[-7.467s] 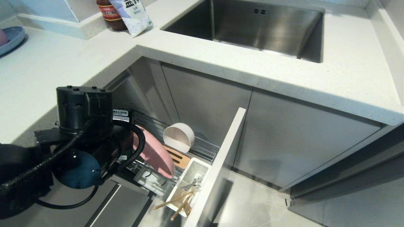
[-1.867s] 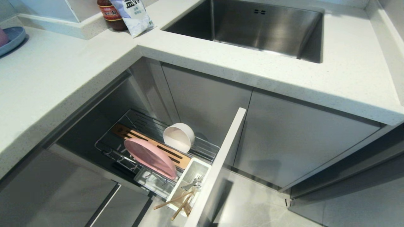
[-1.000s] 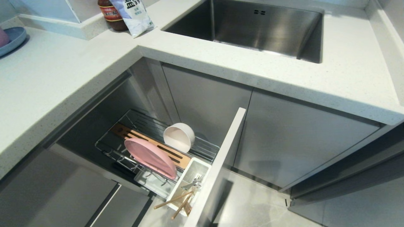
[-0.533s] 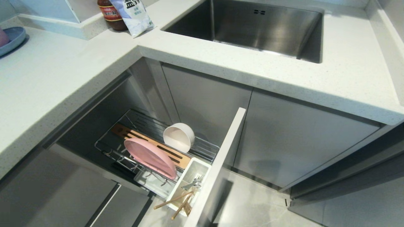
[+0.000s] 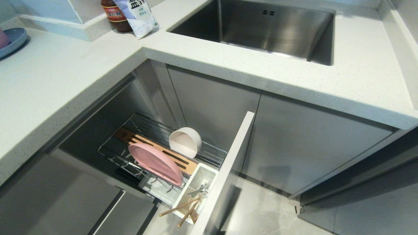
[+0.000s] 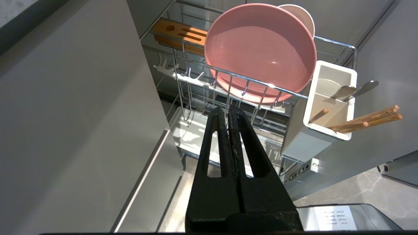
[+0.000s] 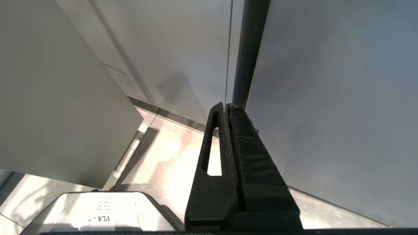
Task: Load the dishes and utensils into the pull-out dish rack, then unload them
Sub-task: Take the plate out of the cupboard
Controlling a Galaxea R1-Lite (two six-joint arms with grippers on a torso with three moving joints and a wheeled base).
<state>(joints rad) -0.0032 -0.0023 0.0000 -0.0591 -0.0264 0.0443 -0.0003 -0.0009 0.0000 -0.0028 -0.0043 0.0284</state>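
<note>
Pulled out from under the table [image 5: 58, 81]: the dish rack [image 5: 214, 153], chrome wire, white front panel [image 5: 228, 169] edge-on in the head view. Standing on edge in the rack's slots, the pink plate [image 5: 156, 163], lower rim hidden behind wire bars in the left wrist view [image 6: 261, 52]. Just behind it, tipped on its side, the off-white bowl [image 5: 185, 141]; from the left wrist only a sliver of rim [image 6: 302, 14] showing past the plate. Wooden strip [image 5: 153, 148] partly covered by the plate. In the white cutlery box [image 5: 196, 189] by the front panel: chopsticks [image 5: 183, 210] leaning out over the edge, and silver cutlery [image 5: 202, 189], only partly showing above the rim in the left wrist view [image 6: 356, 90], so types hard to tell.

Neither arm visible from the head camera. Left end effector [image 6: 228, 109] pressed together, empty, low and clear of the rack, pointing toward it. Right end effector [image 7: 225, 106] likewise closed and empty, facing plain cabinet doors [image 7: 326, 98] and floor [image 7: 163, 156].

Cut off at the frame edge: blue plate [image 5: 11, 40], jar [image 5: 114, 14] and packet [image 5: 138, 16] beside the sink [image 5: 271, 29].
</note>
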